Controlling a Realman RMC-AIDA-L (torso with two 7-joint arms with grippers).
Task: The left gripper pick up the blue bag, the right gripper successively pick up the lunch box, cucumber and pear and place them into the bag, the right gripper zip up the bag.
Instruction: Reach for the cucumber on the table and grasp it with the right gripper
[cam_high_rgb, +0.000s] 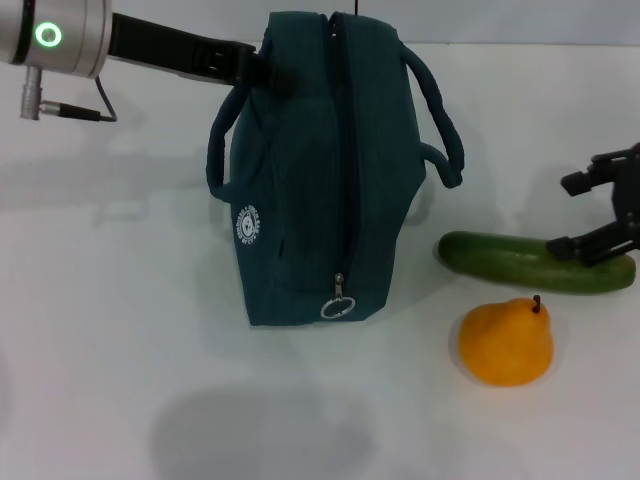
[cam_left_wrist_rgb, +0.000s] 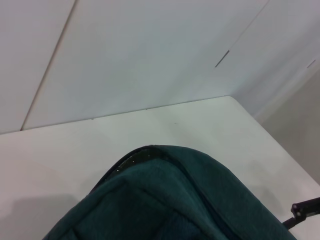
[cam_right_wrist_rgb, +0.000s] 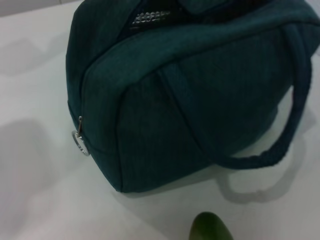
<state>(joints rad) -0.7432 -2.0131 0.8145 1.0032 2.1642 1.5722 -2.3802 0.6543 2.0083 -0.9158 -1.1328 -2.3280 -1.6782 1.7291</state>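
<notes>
The blue bag (cam_high_rgb: 310, 180) stands at the table's middle, its zipper pull (cam_high_rgb: 338, 305) at the near end; it also fills much of the right wrist view (cam_right_wrist_rgb: 175, 90) and the bottom of the left wrist view (cam_left_wrist_rgb: 165, 200). My left gripper (cam_high_rgb: 262, 68) reaches in from the far left and is shut on the bag's far top edge. The cucumber (cam_high_rgb: 520, 262) lies to the right of the bag, its tip showing in the right wrist view (cam_right_wrist_rgb: 210, 229). Over its right end my right gripper (cam_high_rgb: 582, 213) stands open. The pear (cam_high_rgb: 506, 342) sits just in front of the cucumber. The lunch box is out of view.
The white table (cam_high_rgb: 120, 330) spreads out to the left and front of the bag. The bag's handles (cam_high_rgb: 440, 120) loop out on both sides. A white wall (cam_left_wrist_rgb: 150, 50) rises behind the table's far edge.
</notes>
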